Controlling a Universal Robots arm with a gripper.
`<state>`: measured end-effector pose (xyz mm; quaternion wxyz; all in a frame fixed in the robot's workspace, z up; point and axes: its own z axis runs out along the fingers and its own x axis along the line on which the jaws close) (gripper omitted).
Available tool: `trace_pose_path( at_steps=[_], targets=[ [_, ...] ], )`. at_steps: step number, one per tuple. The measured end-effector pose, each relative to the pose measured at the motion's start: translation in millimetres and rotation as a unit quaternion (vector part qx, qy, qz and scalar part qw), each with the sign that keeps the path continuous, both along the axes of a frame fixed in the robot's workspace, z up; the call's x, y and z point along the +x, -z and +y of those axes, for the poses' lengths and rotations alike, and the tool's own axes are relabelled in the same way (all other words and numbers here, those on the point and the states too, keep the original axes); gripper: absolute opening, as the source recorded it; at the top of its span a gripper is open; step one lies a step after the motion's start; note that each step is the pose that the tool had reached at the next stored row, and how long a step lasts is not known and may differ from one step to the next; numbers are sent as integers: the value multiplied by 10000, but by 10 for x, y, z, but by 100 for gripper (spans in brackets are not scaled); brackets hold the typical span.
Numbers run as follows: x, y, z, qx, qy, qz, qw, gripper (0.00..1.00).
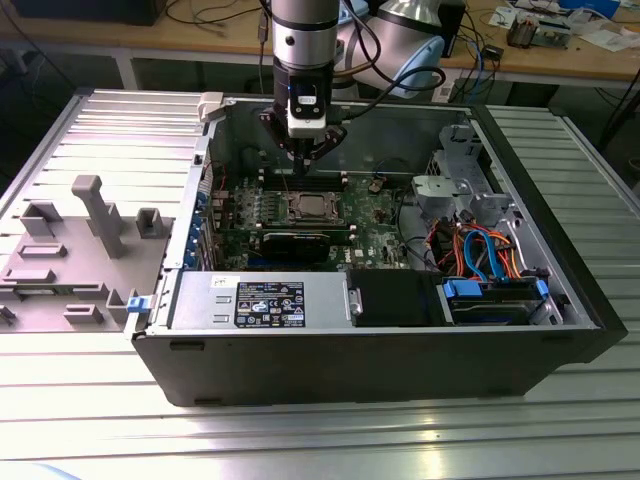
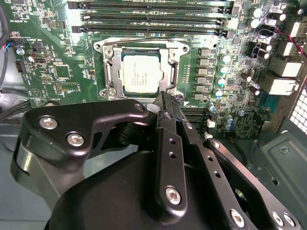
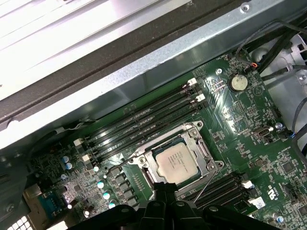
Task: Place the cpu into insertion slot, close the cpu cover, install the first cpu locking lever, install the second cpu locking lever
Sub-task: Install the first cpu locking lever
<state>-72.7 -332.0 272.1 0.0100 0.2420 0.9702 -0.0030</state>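
The cpu (image 1: 305,207) lies flat in its socket on the green motherboard (image 1: 375,235), its silver top showing in both wrist views (image 2: 140,76) (image 3: 178,163). The cpu cover (image 2: 109,72) (image 3: 204,152) is down around it as a silvery frame. A thin wire lever stands up from the socket's side, not latched. My gripper (image 1: 303,158) (image 2: 168,98) (image 3: 165,188) hangs just above one edge of the socket. Its black fingers are shut together with nothing between them.
Black memory slots (image 3: 144,120) run beside the socket. A black card (image 1: 295,240), a power supply (image 1: 260,300), a blue-fronted drive bay (image 1: 495,300) and coloured cables (image 1: 480,250) fill the case. The case walls (image 1: 210,140) rise around the board. A grey fixture tray (image 1: 80,250) lies outside, at the exterior view's left.
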Motion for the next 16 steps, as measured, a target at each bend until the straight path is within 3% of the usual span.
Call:
trace_pose_path(
  at_steps=[11,13,16],
  targets=[
    [0,0,0,0,-84,0,10000,11],
    [0,0,0,0,-258,0,9997,11],
    [0,0,0,0,-575,0,9983,11]
  ],
)
